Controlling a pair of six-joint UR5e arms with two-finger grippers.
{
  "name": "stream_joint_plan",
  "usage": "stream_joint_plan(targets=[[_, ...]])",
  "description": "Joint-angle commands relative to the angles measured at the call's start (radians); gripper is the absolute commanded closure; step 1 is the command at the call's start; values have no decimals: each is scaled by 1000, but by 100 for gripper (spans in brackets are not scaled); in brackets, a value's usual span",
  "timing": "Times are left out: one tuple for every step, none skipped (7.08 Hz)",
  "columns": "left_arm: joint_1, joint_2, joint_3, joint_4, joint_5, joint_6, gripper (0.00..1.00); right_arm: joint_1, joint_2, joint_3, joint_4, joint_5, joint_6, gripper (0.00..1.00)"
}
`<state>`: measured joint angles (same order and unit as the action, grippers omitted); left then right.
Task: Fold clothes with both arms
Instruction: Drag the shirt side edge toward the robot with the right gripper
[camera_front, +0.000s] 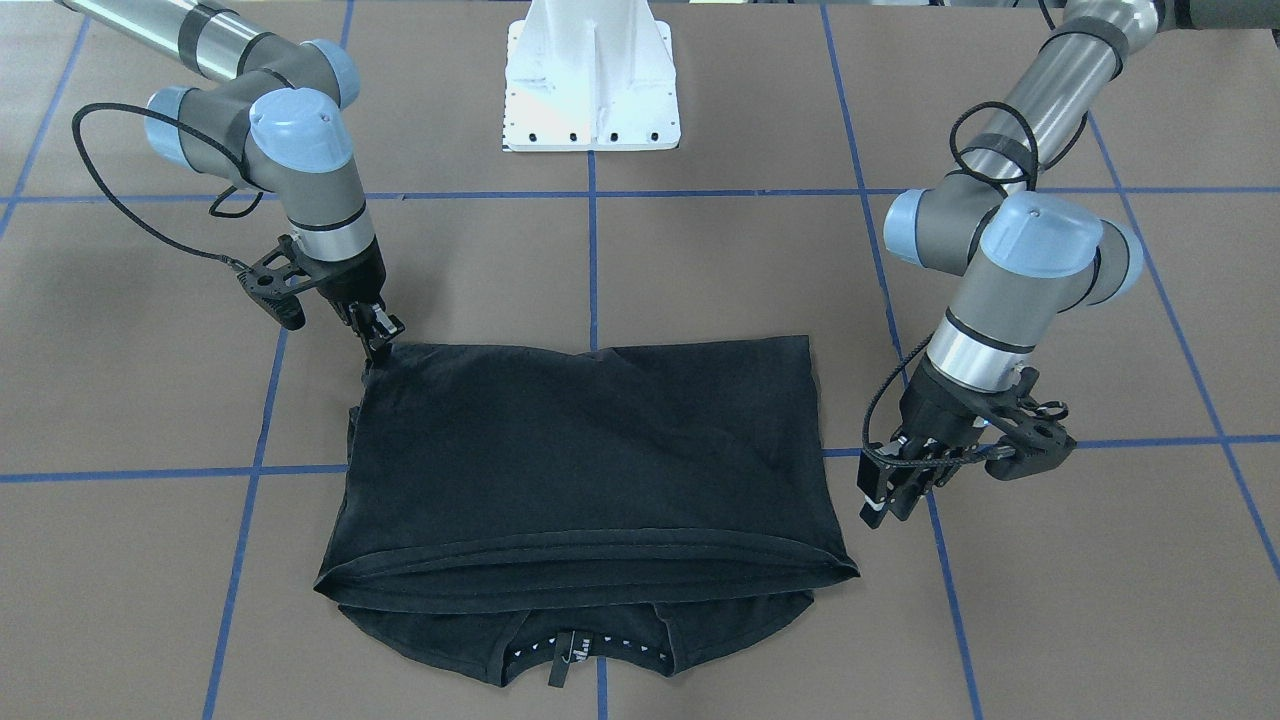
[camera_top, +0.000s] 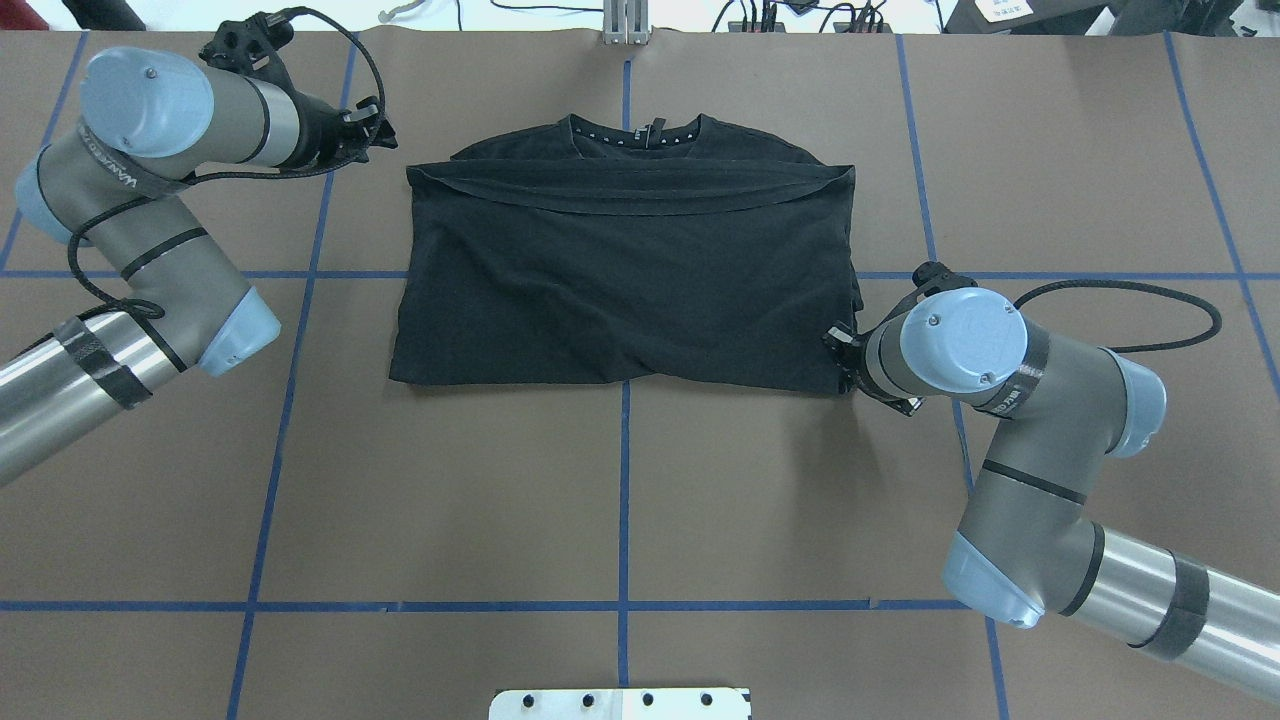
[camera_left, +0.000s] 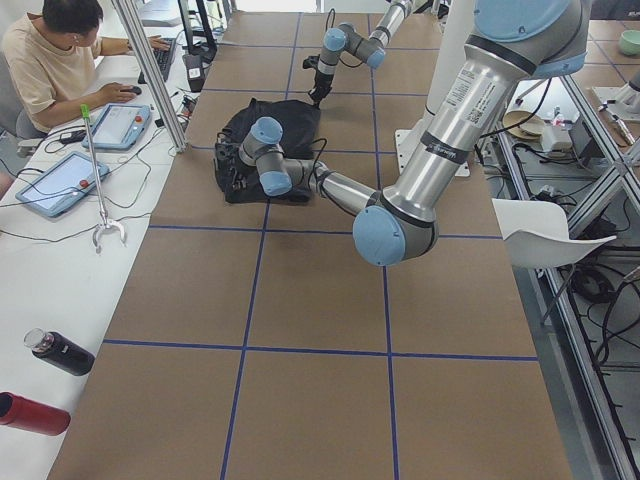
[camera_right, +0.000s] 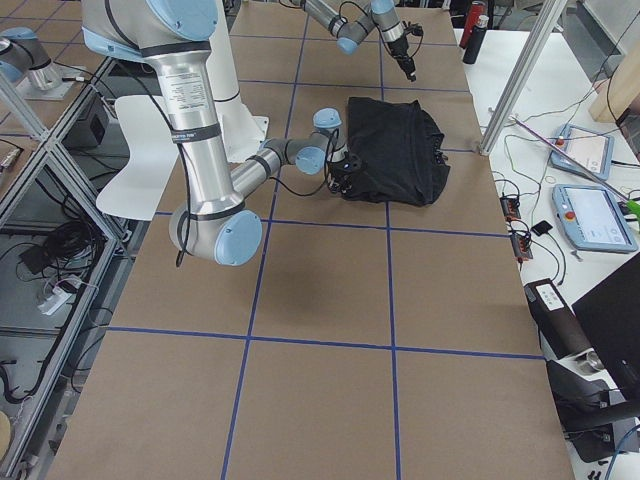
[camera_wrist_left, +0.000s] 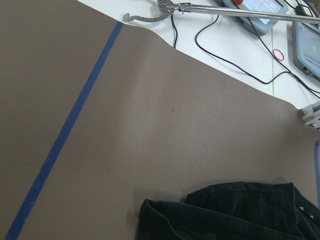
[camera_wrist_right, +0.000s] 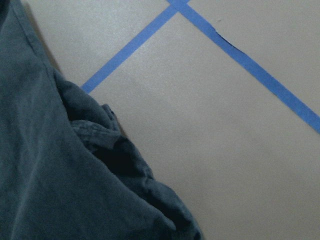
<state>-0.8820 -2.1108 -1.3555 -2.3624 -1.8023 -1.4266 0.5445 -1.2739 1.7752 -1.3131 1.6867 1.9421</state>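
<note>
The black T-shirt (camera_front: 590, 470) lies folded in half on the brown table, plain back up, with its collar (camera_front: 565, 650) at the far edge from the robot. It also shows in the overhead view (camera_top: 620, 280). My right gripper (camera_front: 382, 340) is low at the shirt's near right corner, its fingers look closed on the cloth, and the corner peaks up toward it. It shows in the overhead view (camera_top: 838, 355) too. My left gripper (camera_front: 890, 500) hovers off the shirt beside its far left corner, open and empty (camera_top: 372, 125). The print is hidden.
The white pedestal base (camera_front: 590, 90) stands behind the shirt. Blue tape lines (camera_front: 592, 250) grid the table. Along the far side runs a white bench with tablets (camera_left: 55, 180), bottles (camera_left: 60, 352), cables and a seated operator (camera_left: 60, 60).
</note>
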Motion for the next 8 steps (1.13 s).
stream_joint_plan(targets=[[0, 0, -1, 0, 0, 0, 53, 6, -30, 48, -2, 11, -23, 100], [0, 0, -2, 0, -2, 0, 53, 6, -82, 116, -3, 33, -31, 100], [-2, 0, -29, 2, -6, 0, 54, 6, -132, 171, -2, 60, -35, 100], [0, 15, -75, 20, -9, -9, 54, 6, -169, 223, -3, 62, -34, 100], [0, 17, -109, 22, -49, -58, 54, 0, -226, 310, -3, 123, -23, 100], [0, 28, -147, 20, -119, -101, 54, -20, -255, 360, -5, 228, 4, 100], [0, 35, -177, 22, -146, -126, 54, -99, -254, 366, -6, 269, 68, 100], [0, 35, -186, 22, -153, -144, 54, -194, -257, 391, -9, 284, 134, 100]])
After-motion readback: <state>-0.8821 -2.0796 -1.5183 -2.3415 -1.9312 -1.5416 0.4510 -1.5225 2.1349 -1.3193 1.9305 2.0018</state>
